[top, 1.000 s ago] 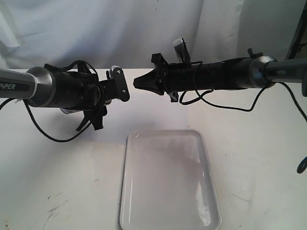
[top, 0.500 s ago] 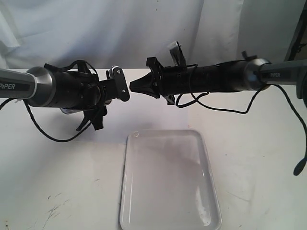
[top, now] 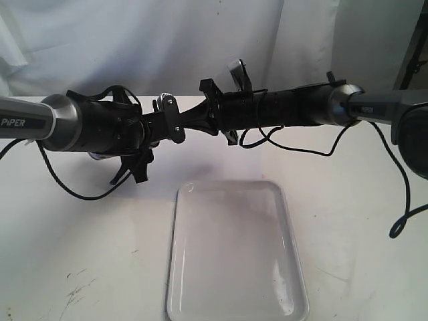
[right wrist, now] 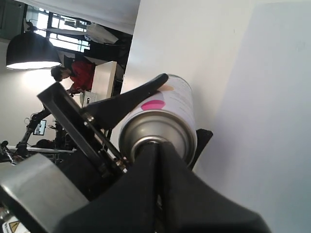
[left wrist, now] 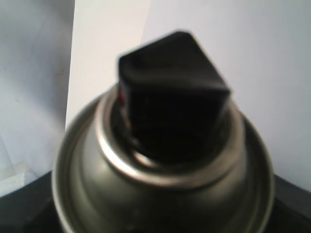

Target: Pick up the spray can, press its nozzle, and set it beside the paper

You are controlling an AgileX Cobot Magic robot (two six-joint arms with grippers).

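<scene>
My left gripper [top: 134,138] holds the spray can [right wrist: 167,109] level above the table, shut on its body. One black finger [right wrist: 124,104] lies along its labelled side. In the left wrist view the can's silver dome [left wrist: 160,194] fills the picture, with the black nozzle [left wrist: 172,97] on top. My right gripper [right wrist: 158,145] is shut, and its joined tips are close to the can. In the exterior view the right gripper's tips come up to the side of the left one, and the can is almost hidden between them. A pale sheet of paper lies on the table.
A glossy white tray [top: 179,267] with a raised rim lies on the white table below the grippers, towards the front. Black cables [top: 294,144] hang under both arms. A white cloth backdrop [top: 167,40] stands behind.
My right gripper has travelled left, narrowing the gap between its shut tips and the can in the left gripper. The left arm shifted slightly right.
</scene>
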